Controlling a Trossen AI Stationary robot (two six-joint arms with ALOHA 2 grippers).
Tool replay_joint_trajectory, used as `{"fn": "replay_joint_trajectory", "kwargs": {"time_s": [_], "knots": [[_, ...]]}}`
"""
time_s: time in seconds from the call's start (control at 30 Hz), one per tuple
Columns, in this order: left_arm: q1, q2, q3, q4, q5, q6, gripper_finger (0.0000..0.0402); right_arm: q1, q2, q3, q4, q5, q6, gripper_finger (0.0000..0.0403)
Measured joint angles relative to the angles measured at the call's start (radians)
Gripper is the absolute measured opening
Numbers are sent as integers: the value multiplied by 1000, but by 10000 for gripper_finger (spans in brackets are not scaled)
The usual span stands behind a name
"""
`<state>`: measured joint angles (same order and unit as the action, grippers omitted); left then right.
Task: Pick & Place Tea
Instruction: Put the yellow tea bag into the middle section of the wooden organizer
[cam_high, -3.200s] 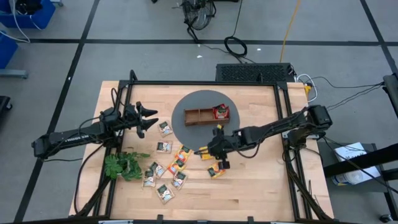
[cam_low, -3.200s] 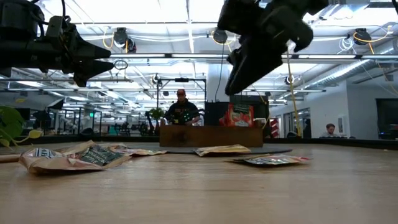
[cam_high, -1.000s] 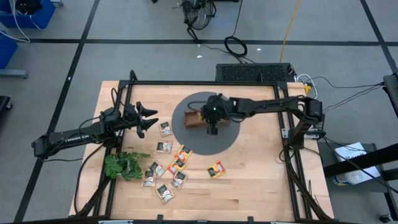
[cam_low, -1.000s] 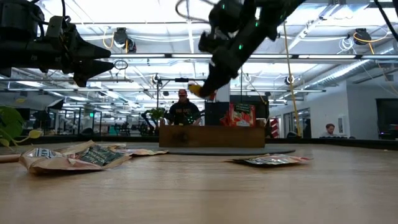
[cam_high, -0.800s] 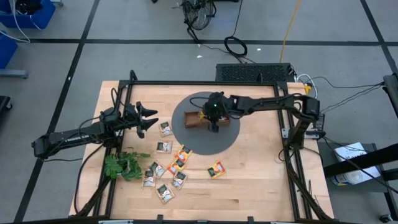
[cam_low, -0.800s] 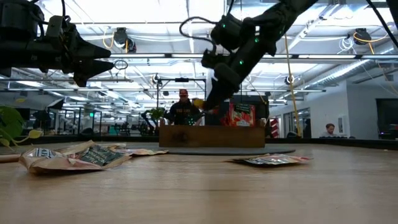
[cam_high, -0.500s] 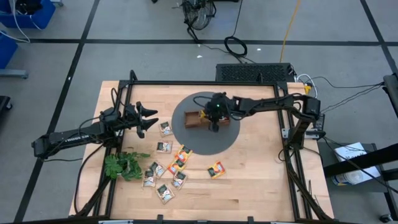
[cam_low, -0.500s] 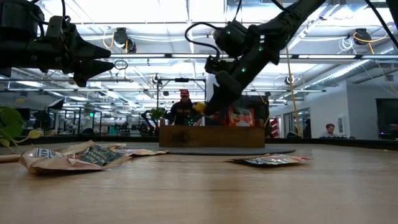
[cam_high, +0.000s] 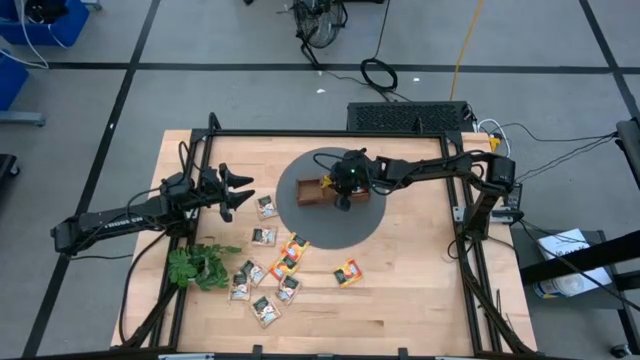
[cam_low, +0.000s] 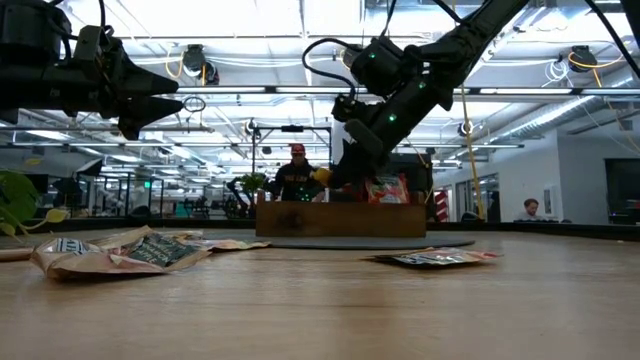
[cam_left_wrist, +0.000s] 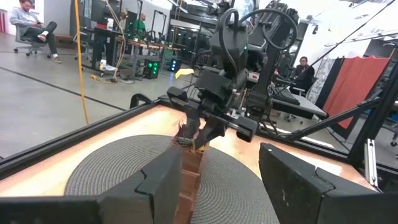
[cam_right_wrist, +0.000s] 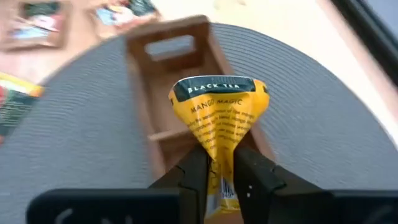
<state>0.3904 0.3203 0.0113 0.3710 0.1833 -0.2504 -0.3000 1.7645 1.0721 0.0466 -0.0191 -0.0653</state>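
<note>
A: Lowering my right tool (cam_high: 340, 197) over the tray (cam_high: 312, 188) at frame centre; it pinches a yellow sachet (cam_right_wrist: 219, 129).

B: Meaning?

A: I judge release is next. Left tool (cam_high: 243, 195), spread, waits.

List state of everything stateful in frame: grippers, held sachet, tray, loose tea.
right gripper: shut on the yellow sachet, over the tray
yellow sachet: held upright, pinched at its lower end
left gripper: open, waiting above the table's left side
wooden tray: on the round mat, red sachet in its right compartment
loose sachets: lying flat on the table
</note>
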Motion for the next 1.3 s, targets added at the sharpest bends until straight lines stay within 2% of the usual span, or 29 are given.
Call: {"fn": "replay_joint_trajectory", "kwargs": {"time_s": [0.3,0.53,0.77,1.0,1.1,1.17,1.23,1.3], "knots": [[0,0,0,0,0,0,214,3,0,0,-9,47,-1,140],[0,0,0,0,0,0,214,21,0,0,-8,48,-12,175],[0,0,0,0,0,0,214,47,-27,0,-11,57,-39,178],[0,0,0,0,0,0,214,104,-150,1,-6,227,-130,180],[0,0,0,0,0,0,214,141,-209,1,-46,209,-88,180],[0,0,0,0,0,0,214,184,-241,2,-96,151,-68,180],[0,0,0,0,0,0,214,248,-266,2,-164,106,-65,182],[0,0,0,0,0,0,214,334,-277,2,-226,106,-89,188]]}}
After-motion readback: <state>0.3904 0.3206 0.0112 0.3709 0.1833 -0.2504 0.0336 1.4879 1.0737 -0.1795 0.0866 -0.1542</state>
